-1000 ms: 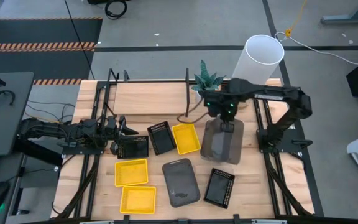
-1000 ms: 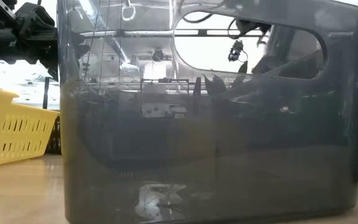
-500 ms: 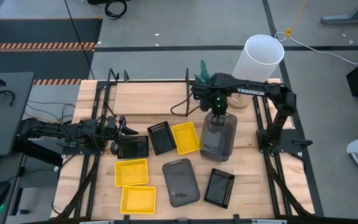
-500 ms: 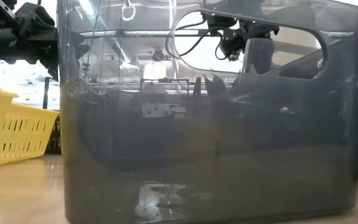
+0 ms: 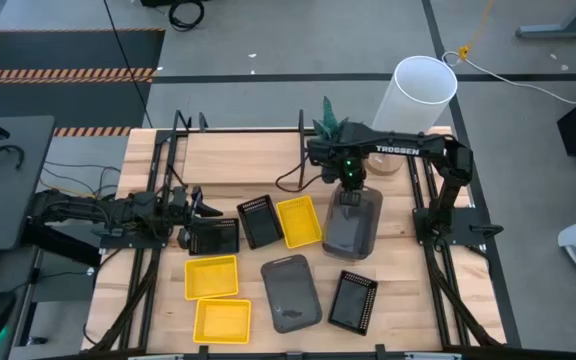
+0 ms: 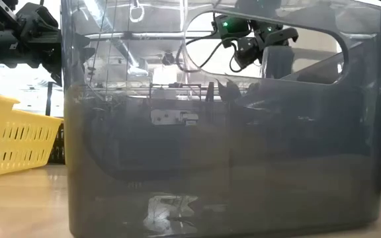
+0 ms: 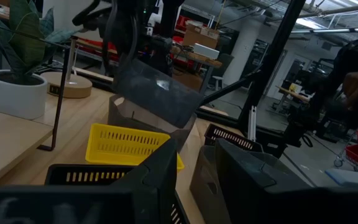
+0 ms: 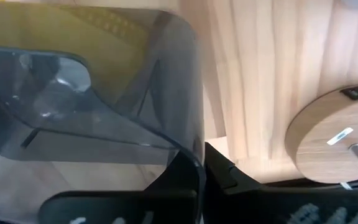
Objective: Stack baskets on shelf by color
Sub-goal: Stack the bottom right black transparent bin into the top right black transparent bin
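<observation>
My right gripper (image 5: 351,185) is shut on a smooth dark grey basket (image 5: 351,225) right of the table's middle. In the left wrist view this basket (image 7: 154,93) hangs tilted over what looks like a second grey basket (image 7: 135,124). A third grey basket (image 5: 290,292) lies flat near the front edge. Three yellow baskets (image 5: 299,221) (image 5: 212,276) (image 5: 221,319) and three black mesh baskets (image 5: 215,236) (image 5: 259,220) (image 5: 353,299) rest on their bottoms on the table. My left gripper (image 5: 193,215) stays by the leftmost black basket. The shelf board (image 5: 238,155) runs along the far side. My right gripper holds the grey basket by the rim of its far short end (image 8: 194,165), coming from above with the fingers pointing down. One finger (image 8: 135,205) shows through the tinted wall and the other (image 8: 241,186) beside it. The basket hangs tilted, its near end lower.
A potted plant (image 5: 333,125), a tall white cylinder (image 5: 423,90) and a round wooden base (image 8: 334,137) stand at the shelf's right end. A black upright divider (image 5: 301,130) stands at the shelf's right end. The near grey basket (image 6: 223,132) fills the low view.
My right gripper has moved a little toward the table's left and come down, carrying the grey basket with it. The basket has shifted left and now hangs tilted off the one beneath. The left arm has kept still.
</observation>
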Available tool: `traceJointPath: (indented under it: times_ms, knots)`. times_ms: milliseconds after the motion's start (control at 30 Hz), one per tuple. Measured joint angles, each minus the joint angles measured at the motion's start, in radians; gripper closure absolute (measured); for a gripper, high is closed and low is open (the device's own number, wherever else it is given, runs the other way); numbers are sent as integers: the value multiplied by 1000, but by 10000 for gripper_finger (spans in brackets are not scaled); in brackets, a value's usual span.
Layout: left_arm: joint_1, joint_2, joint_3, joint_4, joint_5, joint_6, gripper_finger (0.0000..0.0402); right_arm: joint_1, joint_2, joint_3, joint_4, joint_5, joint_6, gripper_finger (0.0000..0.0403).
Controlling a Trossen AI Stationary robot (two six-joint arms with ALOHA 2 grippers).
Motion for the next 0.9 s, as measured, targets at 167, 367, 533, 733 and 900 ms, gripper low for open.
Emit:
traceJointPath:
  times_ms: [167,367,533,733,900]
  knots:
    - [0,0,0,0,0,0,285,11,0,-57,0,-15,22,403]
    - [0,0,0,0,0,0,285,25,0,-118,-2,-17,45,400]
    - [0,0,0,0,0,0,285,48,0,-163,0,-16,53,383]
    - [0,0,0,0,0,0,285,71,0,-225,82,-15,53,350]
    - [0,0,0,0,0,0,285,74,-3,-290,175,-12,48,315]
